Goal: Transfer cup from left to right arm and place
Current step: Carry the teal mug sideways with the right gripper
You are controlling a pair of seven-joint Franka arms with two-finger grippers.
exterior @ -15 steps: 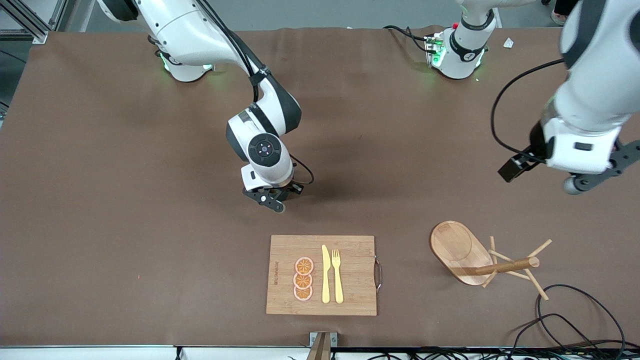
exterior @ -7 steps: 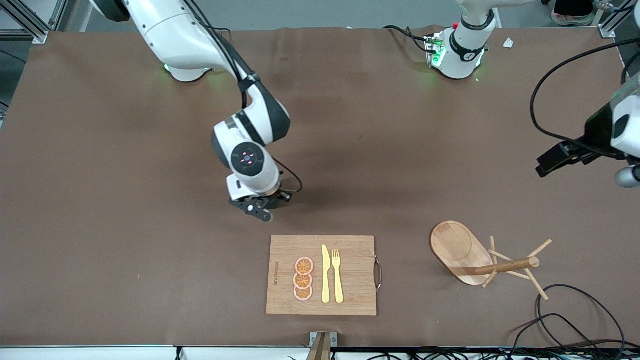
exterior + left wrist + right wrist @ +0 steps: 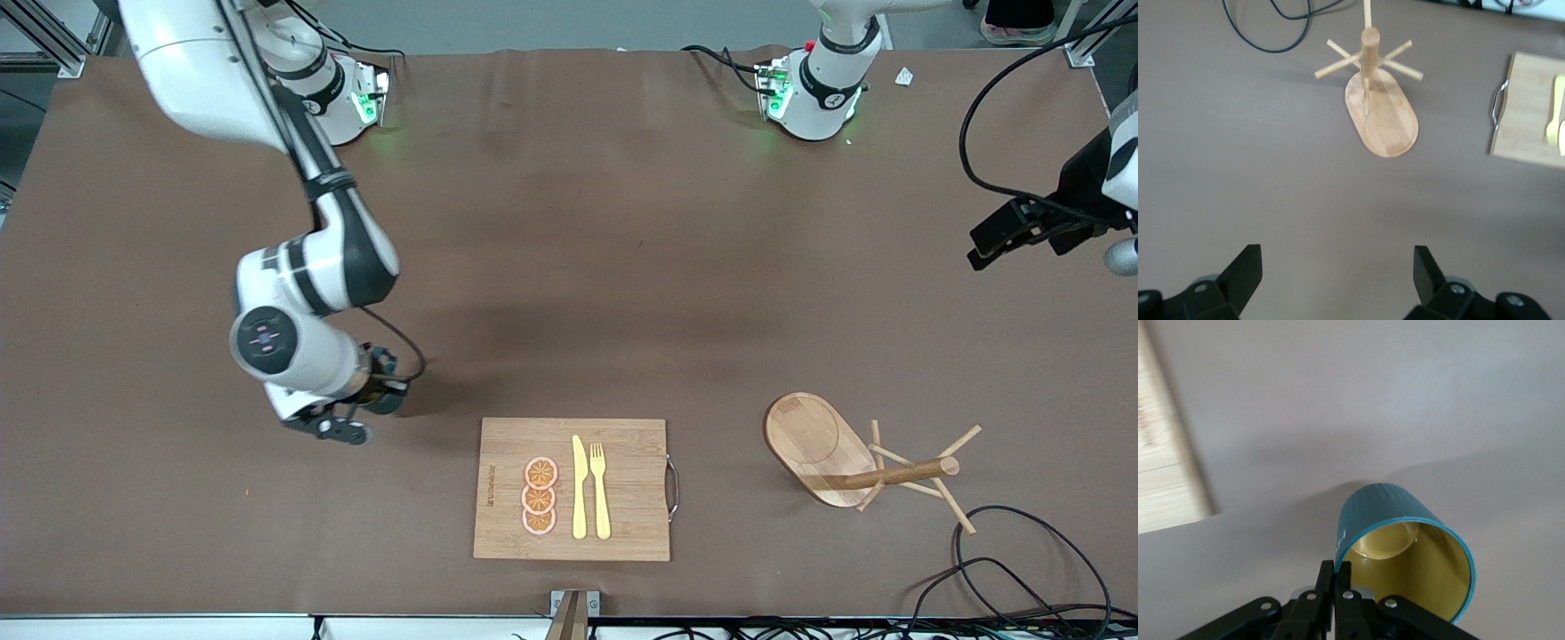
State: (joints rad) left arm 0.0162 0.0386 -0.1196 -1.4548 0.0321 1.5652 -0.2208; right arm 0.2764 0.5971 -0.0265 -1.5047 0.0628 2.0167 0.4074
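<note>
Held in the right gripper: the teal ribbed cup, fingers pinched together on its wall at the rim, tan-yellow inside turned to the right wrist view. Carried low over bare bench just off the corner of the bamboo cutting board toward the right arm's end of the table, short of the bench's front edge; could not be told whether the cup touched the surface. Swung there within the last second from the middle of the bench, near the board's edge farthest from the front camera. Drawn back over the same second to the bench edge at the left arm's end: the left gripper, fingers spread wide apart and empty, above open bench with the wooden mug tree standing below it. Left undisturbed on the board: three orange slices, a yellow knife and a yellow fork. Read as the pick-up completed, the cup resting with the right arm alone, and the placing stage in hand. Judged still to come: lowering until the base sat flat, then parting the fingers without dragging the rim.
</note>
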